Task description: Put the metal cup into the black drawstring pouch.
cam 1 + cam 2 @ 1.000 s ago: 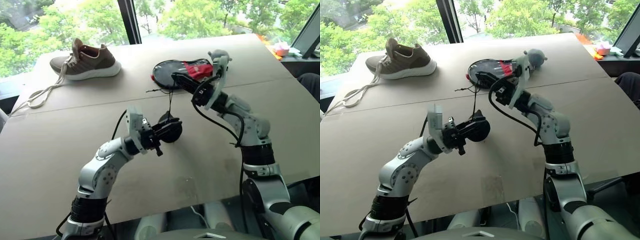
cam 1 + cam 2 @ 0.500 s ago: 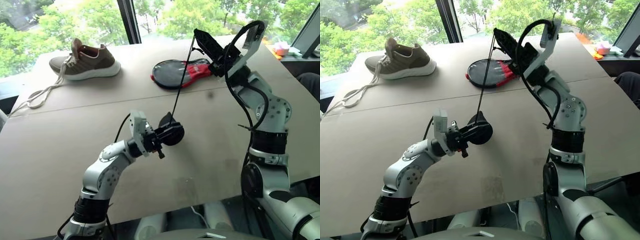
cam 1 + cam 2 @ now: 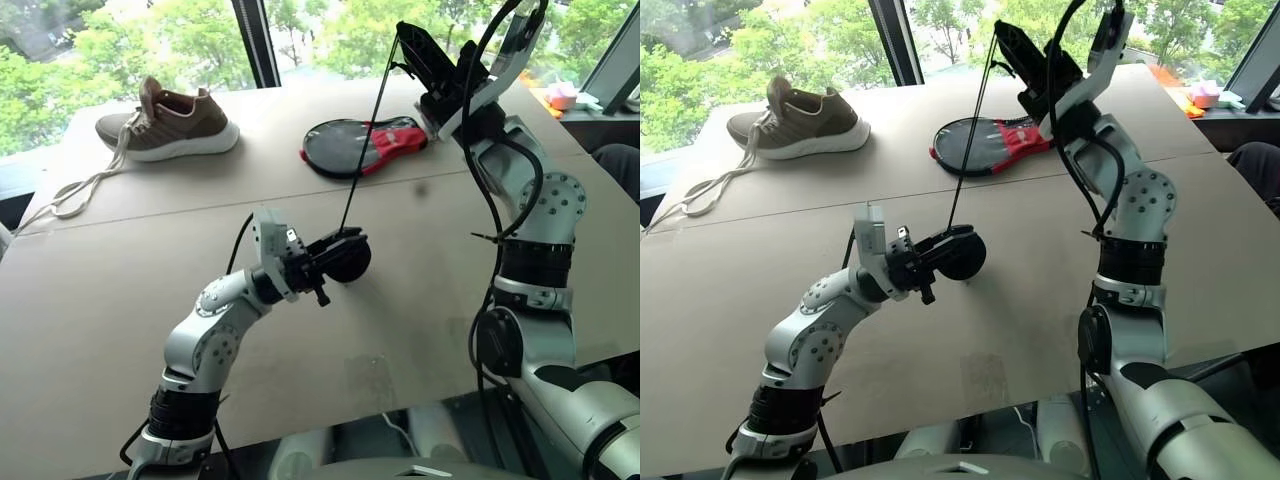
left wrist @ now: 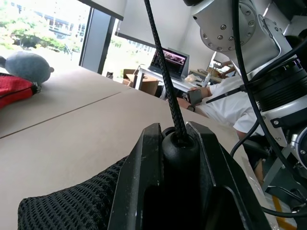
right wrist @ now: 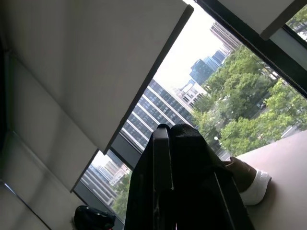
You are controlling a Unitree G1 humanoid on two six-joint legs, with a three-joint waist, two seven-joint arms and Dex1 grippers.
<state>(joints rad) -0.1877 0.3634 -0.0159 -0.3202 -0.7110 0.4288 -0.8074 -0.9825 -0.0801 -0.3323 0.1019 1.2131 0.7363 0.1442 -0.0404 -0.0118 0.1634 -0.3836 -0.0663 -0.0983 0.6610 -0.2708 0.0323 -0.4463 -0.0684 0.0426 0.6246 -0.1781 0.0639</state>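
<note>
Frame centre: our left gripper (image 3: 335,255) clamps the black drawstring pouch (image 3: 350,260). Upper right: our right gripper (image 3: 410,40), closed, pinches its cord (image 3: 365,140) taut.

Your head pair looks forward and down from above near table edge (image 3: 90,300); both eyes share whole tabletop, shoe (image 3: 170,120) far left, red-black case (image 3: 365,145) far centre, windows beyond. Right eye sits slightly to the right, so things shift left in it. Your left wrist camera sits close behind its fingers (image 4: 144,177), facing low across table toward grey toy (image 4: 24,67). Your right wrist camera tilts upward toward window and towers, shoe (image 5: 252,182) at edge.
</note>
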